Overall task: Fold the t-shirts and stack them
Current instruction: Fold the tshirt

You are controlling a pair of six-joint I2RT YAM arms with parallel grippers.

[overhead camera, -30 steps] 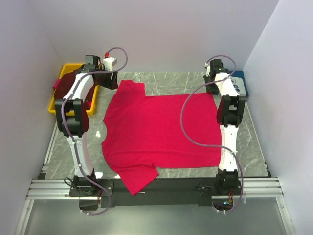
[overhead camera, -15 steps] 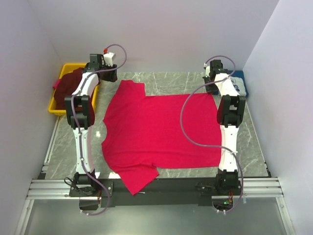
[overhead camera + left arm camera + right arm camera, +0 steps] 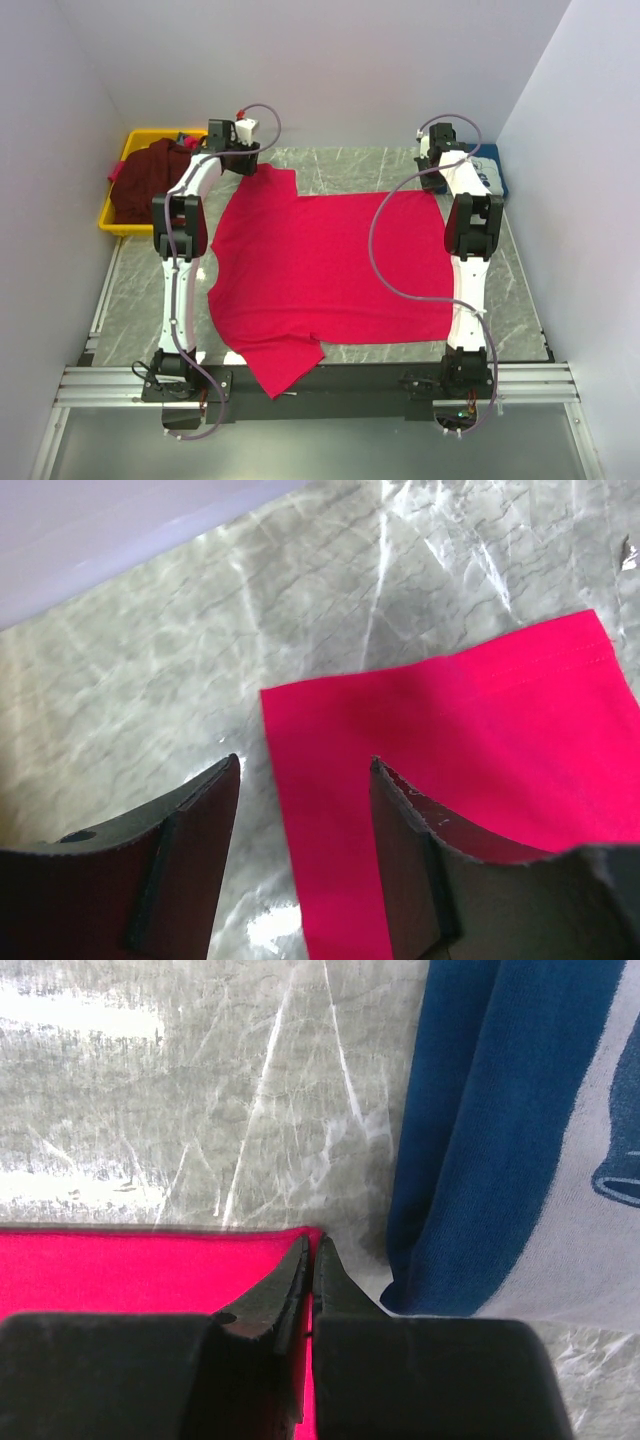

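The crimson-red t-shirt (image 3: 320,270) lies spread flat on the marble table. My left gripper (image 3: 245,160) hangs open above its far left sleeve. In the left wrist view the sleeve's corner (image 3: 470,740) lies between the fingers of the left gripper (image 3: 305,765), untouched. My right gripper (image 3: 433,180) is at the shirt's far right corner. In the right wrist view the right gripper (image 3: 310,1243) is shut, with red cloth (image 3: 130,1265) pinched between its fingers. The navy t-shirt (image 3: 500,1140) lies folded just right of that corner. The maroon t-shirt (image 3: 145,180) is bunched in a bin.
A yellow bin (image 3: 130,140) stands at the far left and holds the maroon tee. The navy t-shirt (image 3: 488,175) sits at the far right table edge. White walls close in the back and both sides. The red shirt's near sleeve hangs over the front edge (image 3: 275,375).
My left arm has swung right, from over the yellow bin to above the red shirt's far sleeve. My right gripper has closed on the shirt's far right corner.
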